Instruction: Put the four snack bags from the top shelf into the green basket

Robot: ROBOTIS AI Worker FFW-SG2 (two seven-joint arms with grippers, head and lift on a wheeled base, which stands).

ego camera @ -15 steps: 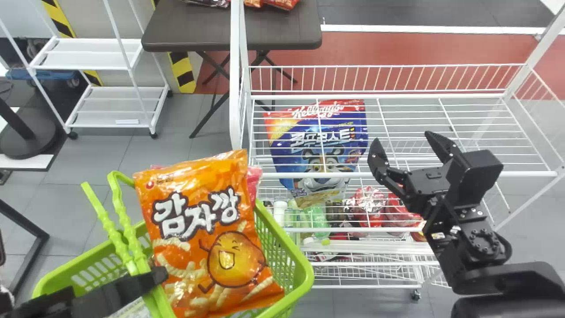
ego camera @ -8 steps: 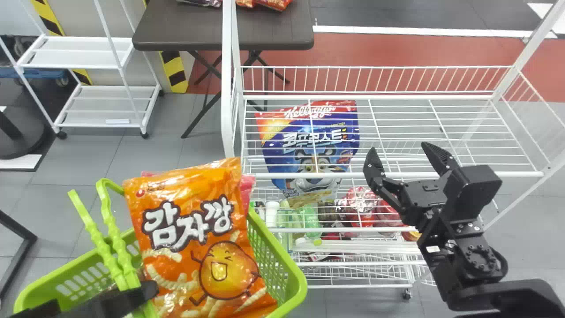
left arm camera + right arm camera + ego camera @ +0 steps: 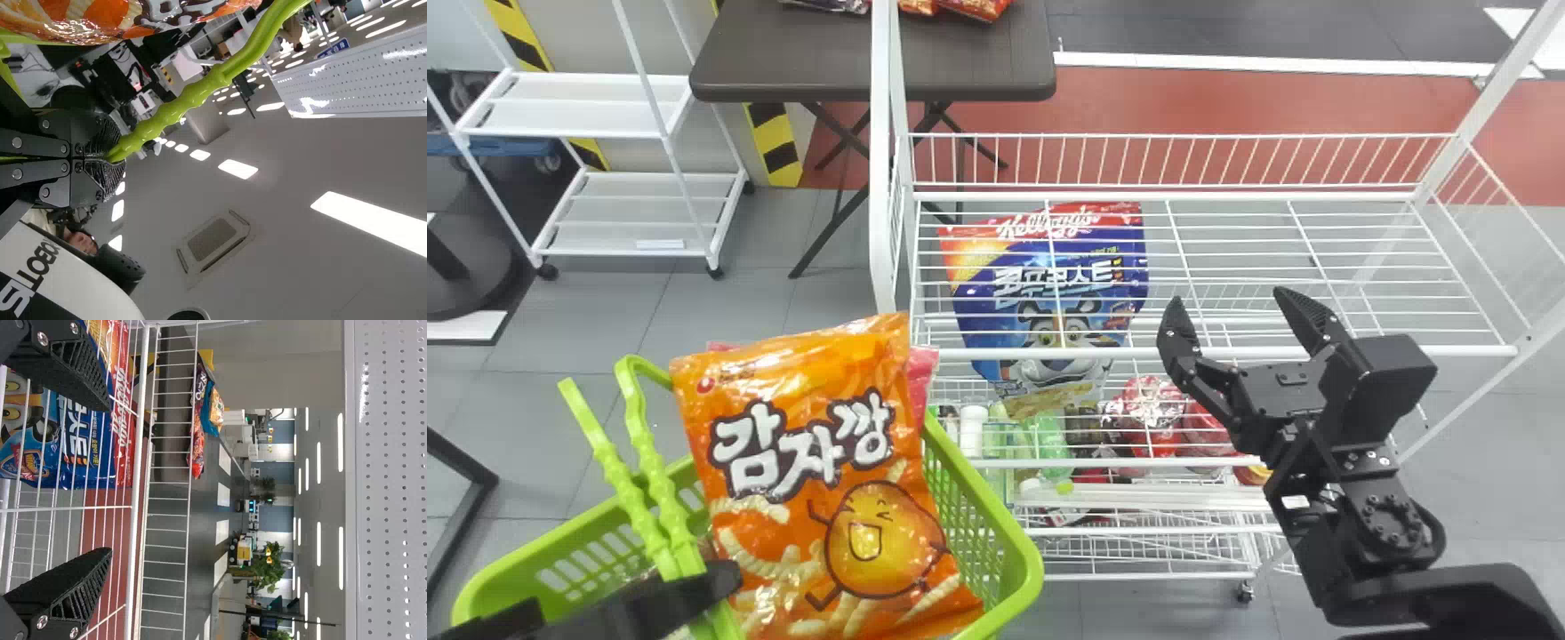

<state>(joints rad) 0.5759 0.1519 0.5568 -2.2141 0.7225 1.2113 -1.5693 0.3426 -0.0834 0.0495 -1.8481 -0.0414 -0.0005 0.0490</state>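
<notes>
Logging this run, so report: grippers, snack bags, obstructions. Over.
Left gripper shut on handle of green basket; right gripper open at top shelf, holding nothing. Orange snack bag in basket, jutting above rim. May hamper further loading.

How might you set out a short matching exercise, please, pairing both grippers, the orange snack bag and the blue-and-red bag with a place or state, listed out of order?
Column one
1. left gripper
2. right gripper
3. orange snack bag
4. blue-and-red bag

Column two
A. in the green basket
B. seen through the wires of the white shelf
C. closed on a green handle
D. fingers apart, with nothing between them

Right pairs: 1-C, 2-D, 3-A, 4-B
</notes>
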